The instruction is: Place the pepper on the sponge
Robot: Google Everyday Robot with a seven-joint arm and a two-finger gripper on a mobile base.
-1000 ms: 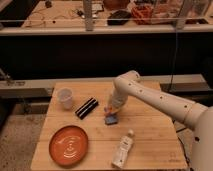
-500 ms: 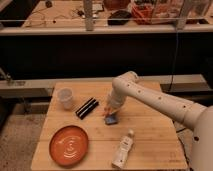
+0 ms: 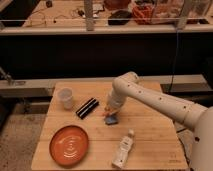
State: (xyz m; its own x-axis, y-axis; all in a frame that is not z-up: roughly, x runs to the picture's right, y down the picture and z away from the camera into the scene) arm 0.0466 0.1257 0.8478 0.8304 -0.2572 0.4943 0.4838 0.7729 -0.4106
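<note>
The sponge (image 3: 112,119) is a small blue pad lying on the wooden table (image 3: 150,135) near its middle. My gripper (image 3: 108,111) points down at the end of the white arm, directly over the sponge's left end. A tiny orange-red bit, the pepper (image 3: 105,115), shows at the gripper's tip against the sponge's left edge. I cannot tell whether it rests on the pad or is still held. The arm hides part of the sponge.
A black ridged bar (image 3: 87,107) lies left of the sponge. A white cup (image 3: 66,97) stands at the back left, a round orange plate (image 3: 69,145) at the front left, and a white bottle (image 3: 123,148) lies at the front centre.
</note>
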